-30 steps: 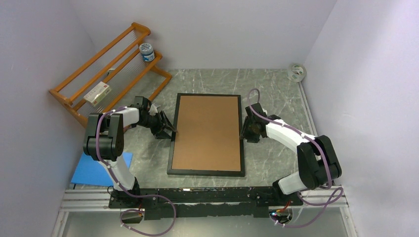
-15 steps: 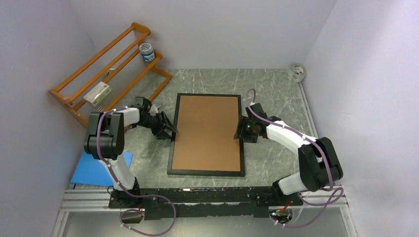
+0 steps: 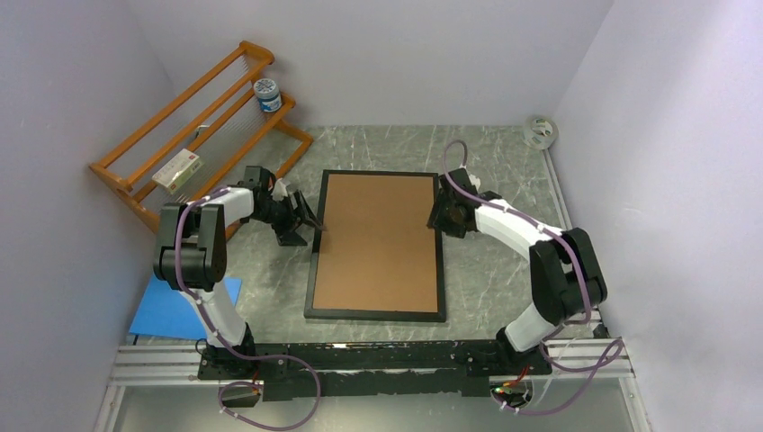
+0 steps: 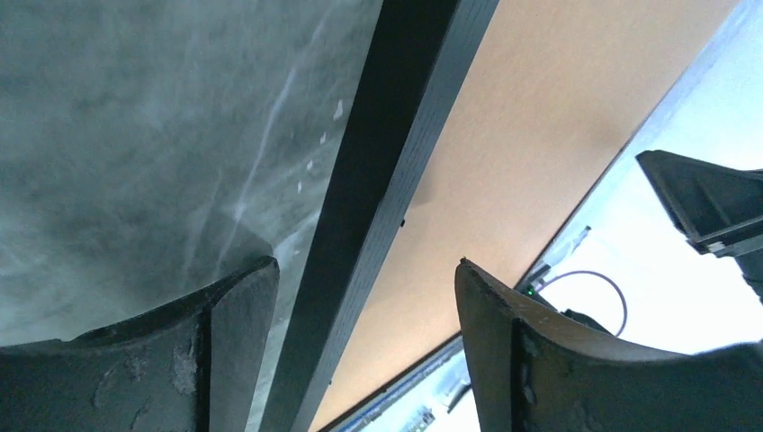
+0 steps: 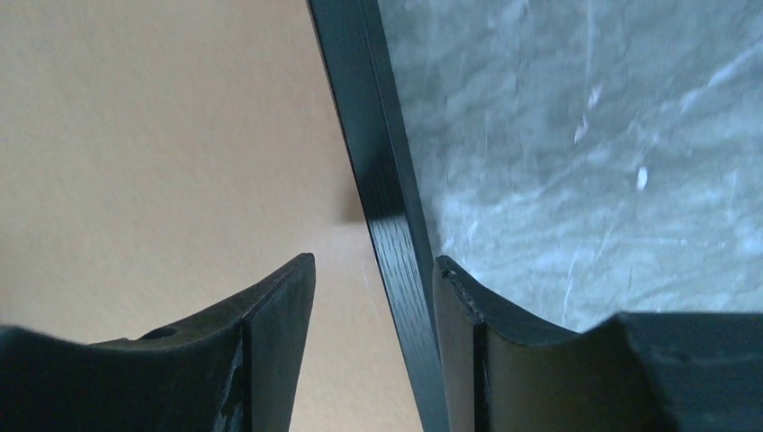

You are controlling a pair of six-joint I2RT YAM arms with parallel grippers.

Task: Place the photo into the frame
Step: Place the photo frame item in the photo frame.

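Note:
The black frame (image 3: 311,270) lies flat on the marbled table with a brown backing board (image 3: 378,238) filling it. The photo is hidden. My left gripper (image 3: 310,220) is open and straddles the frame's left rail (image 4: 378,180): one finger over the table, the other over the board (image 4: 540,108), neither touching in the left wrist view (image 4: 366,263). My right gripper (image 3: 438,216) is open across the right rail (image 5: 373,162). In the right wrist view (image 5: 374,259) its outer finger sits against the rail, and the inner finger stands apart over the board (image 5: 162,135).
An orange wooden rack (image 3: 193,135) stands at the back left with a jar (image 3: 267,94) and a small box (image 3: 177,168) on it. A blue sheet (image 3: 175,310) lies at the near left. A tape roll (image 3: 541,131) sits in the back right corner. Walls close in on both sides.
The left gripper has opened wider and shifted a little toward the back. The right gripper has slid along the right rail toward the back, its jaws wider than a second ago.

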